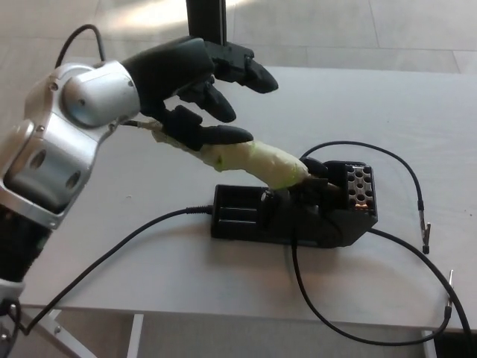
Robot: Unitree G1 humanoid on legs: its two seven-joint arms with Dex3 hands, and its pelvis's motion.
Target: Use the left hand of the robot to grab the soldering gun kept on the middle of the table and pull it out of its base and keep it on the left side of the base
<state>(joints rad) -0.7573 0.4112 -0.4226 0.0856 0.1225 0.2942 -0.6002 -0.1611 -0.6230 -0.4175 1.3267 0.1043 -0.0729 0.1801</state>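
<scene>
Basically, left hand (195, 89) hovered over the rear part of the soldering gun (246, 159), fingers (246, 68) spread apart, thumb low against the taped handle, nothing gripped yet. Soldering gun sat tilted, tip end seated in the black base (298, 212) mid table (417, 112), handle angled up and to the left under the hand. Black cables (119, 250) ran across the tabletop from the base. Right hand was out of view.

The left robot hand (195, 89) reaches in from the left, black fingers (250, 68) spread apart.
</scene>
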